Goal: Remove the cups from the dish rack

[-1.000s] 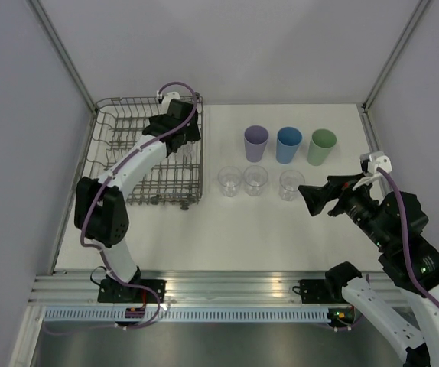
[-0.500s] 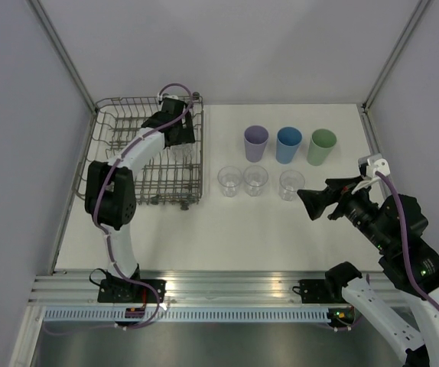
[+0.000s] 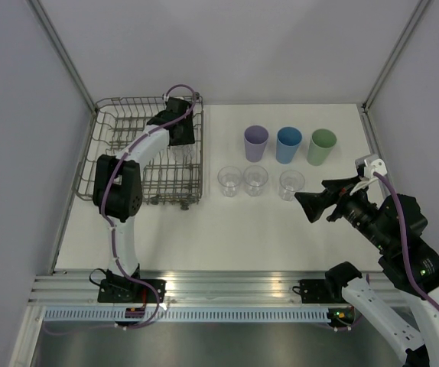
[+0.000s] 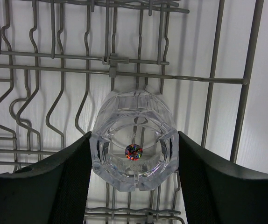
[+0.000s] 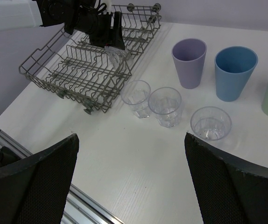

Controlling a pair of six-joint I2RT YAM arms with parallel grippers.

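- Table [image 3: 281, 229]: one white table, and we list everything below as standing on it.
- Dish rack [image 3: 105, 153]: grey wire, at the table's far left.
- Left tool [image 3: 181, 141]: reaches into the rack's far right part. We see its fingers [image 4: 73, 177] pressed against both sides of a clear cup [image 4: 134, 151], which sits among the rack wires.
- Right tool [image 3: 310, 203]: hangs over the table's right side, jaws wide apart, holding nothing.
- Lilac cup [image 3: 255, 143], blue cup [image 3: 288, 144], green cup [image 3: 322, 146]: upright in a row, right of the rack.
- Three clear cups [image 3: 255, 180]: upright in a nearer row.
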